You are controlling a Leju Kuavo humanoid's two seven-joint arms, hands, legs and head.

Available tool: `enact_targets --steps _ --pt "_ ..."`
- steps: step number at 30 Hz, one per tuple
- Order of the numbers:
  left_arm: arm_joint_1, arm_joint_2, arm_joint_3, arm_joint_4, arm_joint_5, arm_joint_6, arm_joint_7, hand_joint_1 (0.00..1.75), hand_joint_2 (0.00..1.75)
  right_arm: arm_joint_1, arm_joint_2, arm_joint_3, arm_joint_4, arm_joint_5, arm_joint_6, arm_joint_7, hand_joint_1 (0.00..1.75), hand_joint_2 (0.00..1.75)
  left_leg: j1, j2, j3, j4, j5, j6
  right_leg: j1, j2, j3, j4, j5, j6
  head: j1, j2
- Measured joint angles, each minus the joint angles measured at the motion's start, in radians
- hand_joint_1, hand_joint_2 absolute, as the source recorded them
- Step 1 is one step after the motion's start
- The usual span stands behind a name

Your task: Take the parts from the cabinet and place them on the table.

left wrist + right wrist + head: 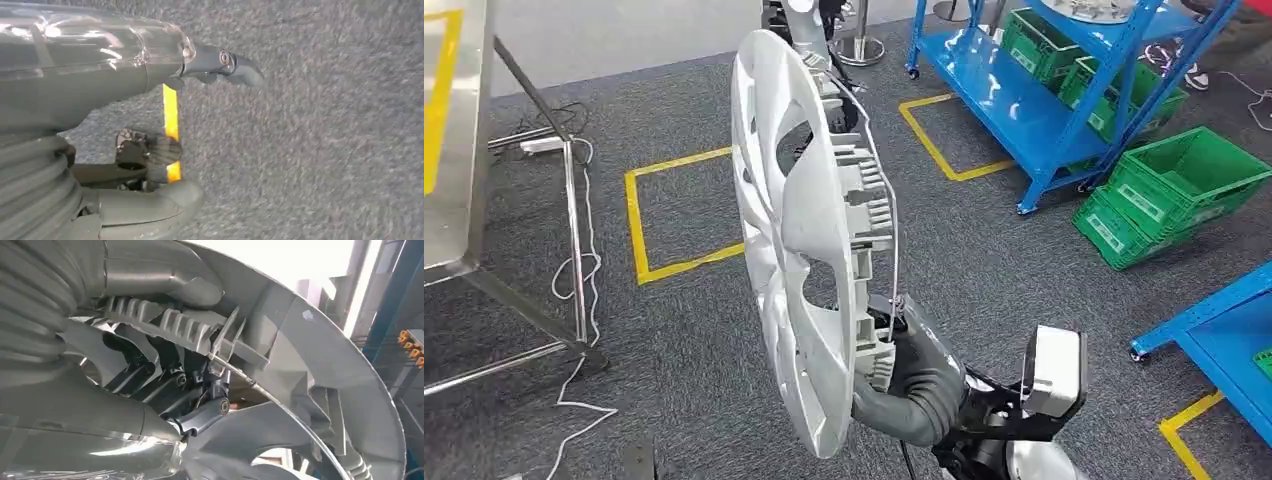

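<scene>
A silver plastic wheel cover [799, 230] stands on edge in the middle of the head view, ribbed back facing right. My right hand [914, 385] grips its lower rim from behind. Seen from the right wrist, the thumb [170, 287] presses the cover's ribbed inner ring [165, 325] and dark fingers [200, 412] hook through an opening. My left hand [100, 120] hangs over grey carpet, fingers apart and holding nothing. The metal table [454, 150] is at the left edge.
A blue rack [1044, 100] with green crates [1174, 190] stands at the right, and another blue frame [1224, 330] at the lower right. Yellow tape [639, 220] marks squares on the carpet. White cables [574, 290] trail beside the table legs.
</scene>
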Motion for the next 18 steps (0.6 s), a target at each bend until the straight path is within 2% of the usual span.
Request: enact_targets --steps 1,2,3,4,5,6,7,8,10,11,12,13,15,16,17,18 --pt "0.0 0.0 0.0 0.0 0.0 0.0 0.0 0.0 1.75 0.0 0.0 0.0 0.0 0.0 0.0 0.0 1.75 1.75 -0.002 -0.001 -0.012 0.002 0.008 0.0 0.0 0.0 -0.014 0.064 -0.026 0.002 0.001 0.0" --pt "0.001 -0.001 0.0 0.0 0.0 0.0 0.0 0.0 1.75 0.001 0.0 0.0 0.0 0.0 0.0 0.0 1.75 1.75 -0.003 0.0 -0.025 0.005 0.015 0.0 0.0 0.0 -0.012 0.094 -0.021 0.003 0.003 0.0" --pt "0.001 0.0 0.0 0.0 0.0 0.0 0.0 0.0 1.75 0.002 0.0 0.0 0.0 0.0 0.0 0.0 1.75 1.75 -0.003 0.0 -0.039 0.01 0.021 -0.001 0.001 0.001 0.011 0.079 0.008 0.002 0.004 0.0" --pt "0.001 -0.001 0.0 0.0 0.0 0.0 0.0 0.0 1.75 0.002 0.0 0.0 0.0 0.0 0.0 0.0 1.75 1.75 -0.004 -0.001 -0.052 0.017 0.026 -0.003 0.001 0.001 0.051 0.023 0.047 -0.001 0.005 0.0" --pt "0.001 -0.001 0.0 0.0 0.0 0.0 0.0 0.0 1.75 0.002 -0.001 0.0 0.0 0.0 0.0 0.0 1.75 1.75 -0.004 -0.001 -0.062 0.025 0.029 -0.005 0.002 0.001 0.109 -0.066 0.084 -0.005 0.008 0.0" --pt "0.001 -0.001 0.0 0.0 0.0 0.0 0.0 0.0 1.75 0.002 -0.001 0.0 0.0 0.0 0.0 0.0 1.75 1.75 -0.004 -0.002 -0.068 0.032 0.031 -0.007 0.003 0.002 0.167 -0.159 0.101 -0.012 0.013 0.0" --pt "0.001 -0.003 0.0 0.0 0.0 0.0 0.0 0.0 1.75 0.0 -0.001 0.0 0.0 0.0 0.0 0.0 1.75 1.75 -0.009 -0.002 -0.077 0.037 0.034 -0.011 0.006 0.003 0.207 -0.226 0.08 -0.02 0.018 0.0" --pt "0.0 -0.004 0.0 0.0 0.0 0.0 0.0 0.0 1.75 -0.001 -0.001 0.0 -0.001 0.0 0.0 0.0 1.75 1.75 -0.009 0.0 -0.082 0.04 0.042 -0.017 0.006 0.003 0.216 -0.248 0.079 -0.022 0.016 0.0" --pt "0.002 -0.006 0.0 0.0 0.0 0.0 0.0 0.0 1.75 -0.001 -0.001 0.0 0.0 0.0 0.0 0.0 1.75 1.75 -0.004 0.003 -0.09 0.039 0.057 -0.03 0.011 0.005 0.205 -0.245 0.085 -0.029 0.02 0.0" --pt "0.004 -0.007 0.0 0.0 0.0 0.0 0.0 0.0 1.75 -0.002 -0.001 0.0 0.0 0.0 0.001 0.0 1.75 1.75 -0.006 0.003 -0.093 0.04 0.063 -0.036 0.01 0.003 0.203 -0.257 0.092 -0.038 0.02 0.0" --pt "0.004 -0.006 0.0 0.0 0.0 0.0 0.0 0.0 1.75 -0.003 0.0 0.0 0.0 0.0 0.001 0.0 1.75 1.75 -0.005 0.004 -0.101 0.053 0.04 -0.04 0.001 -0.006 0.199 -0.264 0.105 -0.046 0.02 0.0" --pt "0.004 -0.006 0.0 0.0 0.0 0.0 0.0 0.0 1.75 -0.003 0.001 0.0 0.001 0.0 0.001 0.0 1.75 1.75 -0.003 0.004 -0.118 0.087 -0.006 -0.046 0.002 -0.005 0.189 -0.263 0.113 -0.054 0.014 0.0" --pt "0.004 -0.006 0.0 0.0 0.0 0.0 0.0 0.0 1.75 -0.003 0.002 0.001 0.001 0.0 0.001 0.0 1.75 1.75 0.008 0.003 -0.167 0.243 -0.122 -0.057 0.004 -0.007 0.162 -0.256 0.128 -0.057 -0.002 0.0" --pt "0.005 -0.006 0.0 0.0 0.0 0.0 0.0 0.0 1.75 -0.003 0.002 0.001 0.001 0.0 0.0 0.0 1.75 1.75 0.012 0.003 -0.187 0.313 -0.153 -0.062 0.004 -0.009 0.148 -0.252 0.136 -0.056 -0.004 0.0" --pt "0.005 -0.006 0.0 0.0 0.0 0.0 0.0 0.0 1.75 -0.003 0.002 0.001 0.002 0.0 -0.001 0.0 1.75 1.75 0.016 0.004 -0.192 0.358 -0.155 -0.067 0.004 -0.01 0.132 -0.246 0.143 -0.054 -0.007 0.0" --pt "0.006 -0.006 0.0 0.0 0.0 0.0 0.0 0.0 1.75 -0.003 0.002 0.002 0.005 0.0 -0.001 0.0 1.75 1.75 0.021 0.004 -0.178 0.357 -0.129 -0.071 0.004 -0.01 0.117 -0.241 0.147 -0.052 -0.008 0.0"
